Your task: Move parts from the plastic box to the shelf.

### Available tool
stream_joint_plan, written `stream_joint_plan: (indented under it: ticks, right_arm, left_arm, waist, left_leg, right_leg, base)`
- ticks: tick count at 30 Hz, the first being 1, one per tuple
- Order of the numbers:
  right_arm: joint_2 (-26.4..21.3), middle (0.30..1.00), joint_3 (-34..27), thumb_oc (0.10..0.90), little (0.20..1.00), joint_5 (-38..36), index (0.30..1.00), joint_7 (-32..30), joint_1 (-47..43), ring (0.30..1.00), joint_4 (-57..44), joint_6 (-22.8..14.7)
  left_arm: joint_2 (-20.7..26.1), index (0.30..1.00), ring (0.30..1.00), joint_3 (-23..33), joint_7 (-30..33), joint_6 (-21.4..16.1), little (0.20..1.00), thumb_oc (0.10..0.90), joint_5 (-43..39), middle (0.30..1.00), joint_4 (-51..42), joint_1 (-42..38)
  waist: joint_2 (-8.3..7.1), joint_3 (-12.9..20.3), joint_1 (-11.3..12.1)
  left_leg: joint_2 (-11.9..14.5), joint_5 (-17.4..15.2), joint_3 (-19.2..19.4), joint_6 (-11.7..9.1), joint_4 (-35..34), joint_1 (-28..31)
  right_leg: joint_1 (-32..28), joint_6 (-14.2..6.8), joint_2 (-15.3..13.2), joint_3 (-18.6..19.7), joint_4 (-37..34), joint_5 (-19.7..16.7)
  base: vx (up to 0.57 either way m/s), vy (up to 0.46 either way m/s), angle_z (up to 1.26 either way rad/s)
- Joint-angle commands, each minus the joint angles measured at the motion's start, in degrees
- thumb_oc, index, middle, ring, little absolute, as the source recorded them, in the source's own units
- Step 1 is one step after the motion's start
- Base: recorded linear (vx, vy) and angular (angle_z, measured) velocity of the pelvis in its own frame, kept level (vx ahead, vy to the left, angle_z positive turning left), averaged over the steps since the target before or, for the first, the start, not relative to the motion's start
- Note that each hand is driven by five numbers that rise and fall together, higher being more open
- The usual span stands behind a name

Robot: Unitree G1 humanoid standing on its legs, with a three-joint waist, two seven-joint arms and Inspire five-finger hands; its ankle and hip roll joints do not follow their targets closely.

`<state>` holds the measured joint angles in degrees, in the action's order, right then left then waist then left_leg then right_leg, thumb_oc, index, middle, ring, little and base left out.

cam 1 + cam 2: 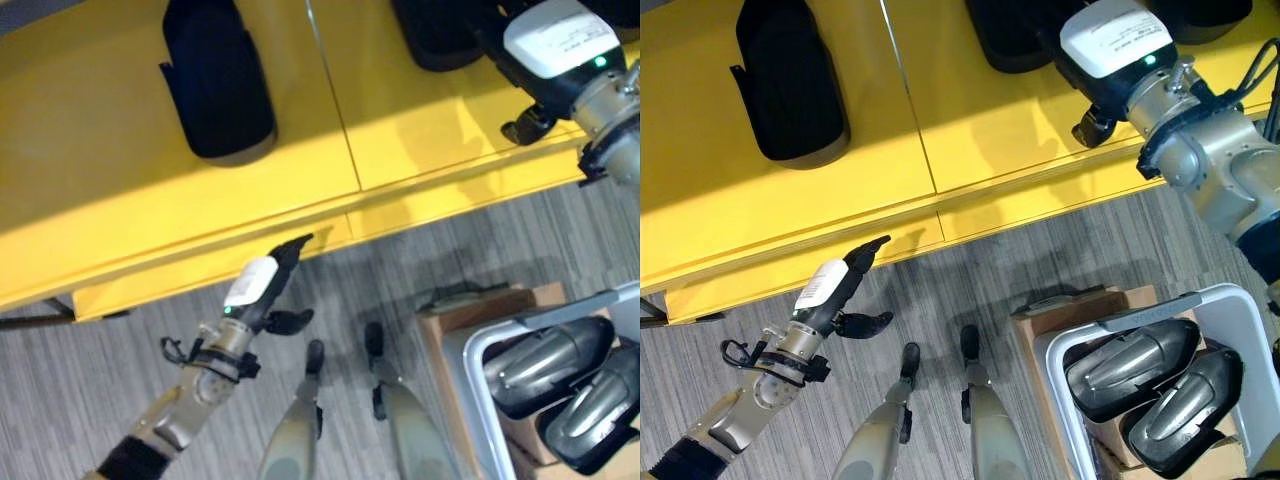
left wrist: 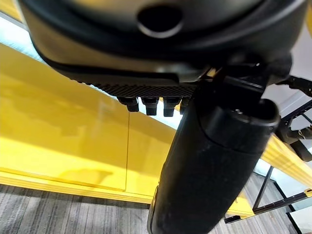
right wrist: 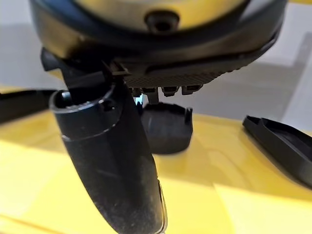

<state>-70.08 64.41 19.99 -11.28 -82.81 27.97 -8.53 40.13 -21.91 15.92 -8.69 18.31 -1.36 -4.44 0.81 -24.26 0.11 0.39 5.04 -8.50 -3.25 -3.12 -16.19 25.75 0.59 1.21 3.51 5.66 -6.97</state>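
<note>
A yellow shelf [image 1: 120, 190] runs across the top. One black moulded part [image 1: 215, 85] lies on it at the left, another [image 1: 1015, 40] lies further right. My right hand [image 1: 1115, 40] hovers over the shelf by that second part [image 3: 165, 127], fingers straight, open and empty. Below the shelf's front edge, over the floor, my left hand [image 1: 262, 285] is stretched out open with nothing in it. The white plastic box [image 1: 1050, 385] stands at the lower right and holds two dark silvery parts [image 1: 1130, 365], [image 1: 1185, 410] side by side.
A cardboard box [image 1: 470, 305] sits against the plastic box's left side on the grey striped carpet [image 1: 100, 340]. A seam [image 1: 335, 100] divides the shelf into two panels. A further black part lies on the shelf near my right hand.
</note>
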Motion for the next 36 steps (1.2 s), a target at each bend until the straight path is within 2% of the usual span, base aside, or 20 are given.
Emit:
stream_joint_plan:
  ticks: [1, 19, 36]
  right_arm:
    - [-3.4, 1.000, 2.5, 0.900, 1.000, -3.9, 1.000, -5.5, -12.7, 1.000, 1.7, 1.0]
    - [-0.8, 1.000, 6.6, 0.900, 1.000, -6.2, 1.000, -7.9, -20.9, 1.000, 11.5, 2.0]
    - [1.3, 1.000, 2.5, 0.900, 1.000, -7.9, 1.000, -4.5, -12.9, 1.000, 15.2, 1.6]
  left_arm:
    - [1.1, 1.000, 1.000, 2.2, 3.8, -3.3, 1.000, 0.900, -1.4, 1.000, -5.8, 1.7]
    - [-0.5, 1.000, 1.000, 2.7, 6.3, -2.9, 1.000, 0.900, -2.3, 1.000, -5.3, 1.0]
    - [-2.5, 1.000, 1.000, 3.1, 6.8, -2.8, 1.000, 0.900, -2.6, 1.000, -5.7, 0.2]
  waist:
    - [-1.77, 2.4, 0.0]
    - [-1.41, -0.1, 1.0]
    - [-0.87, -1.2, 2.0]
  left_leg:
    - [-0.7, 2.1, -0.3, -0.2, -1.9, 1.1]
    - [-1.2, 2.8, -1.5, -0.7, -1.9, -2.3]
    - [-1.6, 2.8, -2.3, -0.7, -1.9, -2.9]
  right_leg:
    - [4.7, -2.5, -0.7, 1.0, 14.4, 10.1]
    - [10.5, -2.2, -0.9, 0.4, 17.3, 10.5]
    - [11.6, -2.2, -1.4, -0.1, 18.1, 10.3]
  base:
    - [0.00, 0.000, 0.00]
    - [0.00, -0.012, 0.03]
    - [-0.01, 0.007, 0.06]
